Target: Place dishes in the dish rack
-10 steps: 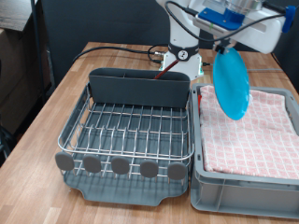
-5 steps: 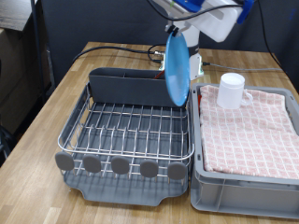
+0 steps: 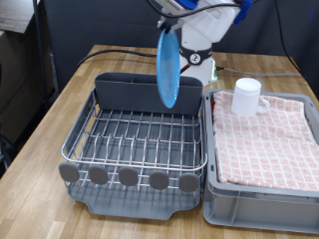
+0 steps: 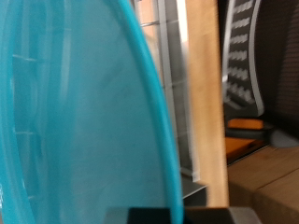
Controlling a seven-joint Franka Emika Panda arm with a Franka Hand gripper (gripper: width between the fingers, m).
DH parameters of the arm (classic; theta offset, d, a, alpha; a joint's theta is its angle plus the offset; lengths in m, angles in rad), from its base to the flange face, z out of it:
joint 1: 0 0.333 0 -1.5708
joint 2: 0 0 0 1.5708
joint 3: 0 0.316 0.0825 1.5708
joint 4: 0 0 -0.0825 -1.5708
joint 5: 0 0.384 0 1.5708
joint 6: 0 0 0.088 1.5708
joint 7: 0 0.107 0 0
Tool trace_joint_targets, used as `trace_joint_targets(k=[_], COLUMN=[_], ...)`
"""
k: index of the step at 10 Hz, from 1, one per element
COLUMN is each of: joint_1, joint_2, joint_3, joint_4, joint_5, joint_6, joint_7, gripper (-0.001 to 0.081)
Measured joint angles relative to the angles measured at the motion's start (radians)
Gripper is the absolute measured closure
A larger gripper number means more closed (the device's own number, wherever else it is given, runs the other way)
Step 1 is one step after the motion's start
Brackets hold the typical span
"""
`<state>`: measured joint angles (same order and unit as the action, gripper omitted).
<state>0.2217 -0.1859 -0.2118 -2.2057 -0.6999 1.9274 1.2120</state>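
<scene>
My gripper (image 3: 169, 26) is shut on the top rim of the light-blue plate (image 3: 167, 66), which hangs on edge above the back of the silver wire dish rack (image 3: 135, 139), in front of its dark grey caddy (image 3: 130, 92). The plate (image 4: 75, 121) fills most of the wrist view; the fingers are barely visible there. The white cup (image 3: 246, 97) stands on the red-and-white checked cloth (image 3: 267, 139) in the grey bin (image 3: 261, 204) at the exterior view's right. The wooden spoon is out of view.
The rack's grey drip tray (image 3: 130, 204) juts toward the exterior view's bottom. The robot base (image 3: 196, 55) and black cables (image 3: 115, 52) lie behind the rack on the wooden table (image 3: 50, 119). A dark panel stands at the left.
The gripper has carried the plate leftward from above the bin's cloth to over the rack. The cup, earlier hidden behind the plate, now shows.
</scene>
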Motion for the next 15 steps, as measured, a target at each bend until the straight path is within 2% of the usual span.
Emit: trace_joint_targets(k=[3, 7, 11, 15], joint_1=[-0.037, -0.065, -0.065, -0.068], joint_2=[-0.007, -0.006, 0.001, 0.050], joint_3=[-0.056, -0.128, -0.133, -0.184], joint_4=[0.000, -0.011, -0.006, -0.004], joint_5=[-0.098, -0.173, -0.174, -0.201], joint_6=[0.038, 0.183, 0.177, 0.262], joint_7=[-0.100, -0.222, -0.217, -0.245], gripper=[0.0788, 0.0788, 0.0788, 0.0788])
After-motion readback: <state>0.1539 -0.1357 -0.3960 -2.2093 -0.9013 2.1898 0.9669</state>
